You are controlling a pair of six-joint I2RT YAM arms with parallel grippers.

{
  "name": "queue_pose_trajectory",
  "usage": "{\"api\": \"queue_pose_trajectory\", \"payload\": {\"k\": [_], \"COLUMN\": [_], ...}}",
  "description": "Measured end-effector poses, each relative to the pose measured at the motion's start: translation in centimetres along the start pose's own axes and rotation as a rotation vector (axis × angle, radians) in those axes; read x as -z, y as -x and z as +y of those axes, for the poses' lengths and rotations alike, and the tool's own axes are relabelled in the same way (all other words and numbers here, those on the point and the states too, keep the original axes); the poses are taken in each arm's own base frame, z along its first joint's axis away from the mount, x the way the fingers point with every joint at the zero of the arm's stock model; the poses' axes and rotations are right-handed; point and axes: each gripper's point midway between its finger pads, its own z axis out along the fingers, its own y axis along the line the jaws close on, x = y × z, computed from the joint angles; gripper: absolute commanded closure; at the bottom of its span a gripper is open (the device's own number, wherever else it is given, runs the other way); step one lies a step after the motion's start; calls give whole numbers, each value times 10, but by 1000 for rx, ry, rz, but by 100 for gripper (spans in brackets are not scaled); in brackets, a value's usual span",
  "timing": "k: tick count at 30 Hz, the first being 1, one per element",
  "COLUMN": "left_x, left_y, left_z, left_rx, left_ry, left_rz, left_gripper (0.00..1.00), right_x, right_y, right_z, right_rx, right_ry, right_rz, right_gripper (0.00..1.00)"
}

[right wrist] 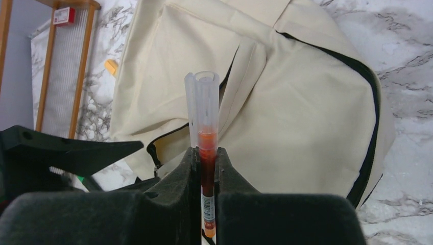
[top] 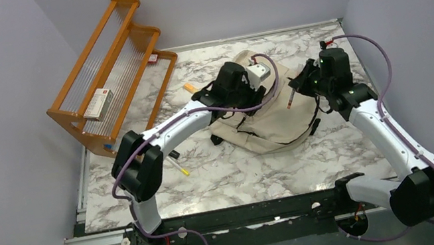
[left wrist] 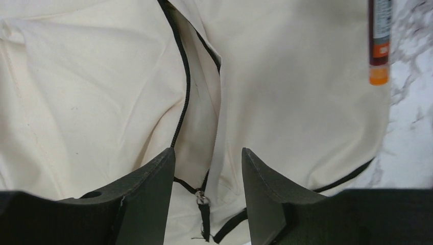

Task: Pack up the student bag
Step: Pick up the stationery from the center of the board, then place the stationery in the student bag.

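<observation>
Two tools: my left gripper gapes empty just above the limp bag, its zipper pull beneath me the surest handhold; my right gripper pinches a slick pen.

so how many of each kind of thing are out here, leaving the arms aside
student bag: 1
wooden rack: 1
box on the rack: 2
pen: 3, one in the right gripper, two loose
small orange item by the bag: 1
total: 8
</observation>
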Motion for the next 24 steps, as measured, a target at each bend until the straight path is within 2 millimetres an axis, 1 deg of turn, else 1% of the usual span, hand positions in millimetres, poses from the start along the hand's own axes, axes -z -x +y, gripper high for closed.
{"api": "queue_pose_trajectory", "payload": {"k": [4,10,13,16,19,22,24], "left_x": [-14,-23,-26,-28,-31,-33,-35], "left_y": [-10,-32,-37,-40,-40,-38,-34], "left_z": [10,28,35,39,43,46,47], "left_rx": [-92,-150,-168,-182,-187,-189,-188], "left_ry": [42,106,129,143,157,170,178], "left_rz": [64,155,176,194,199,199,192], "left_gripper": [49,49,50,52,58,67,75], "right_x": [2,5,7,7,8,7,7], "right_y": [-3,-4,-5,-8,-11,-15,-18], "right_z": [3,5,6,7,8,11,12], "right_rx": [4,8,8,8,8,5,-3], "right_ry": [18,31,41,49,64,80,93], "right_rz": [16,22,23,31,45,58,72], "right_gripper": [99,99,99,99,100,100,100]}}
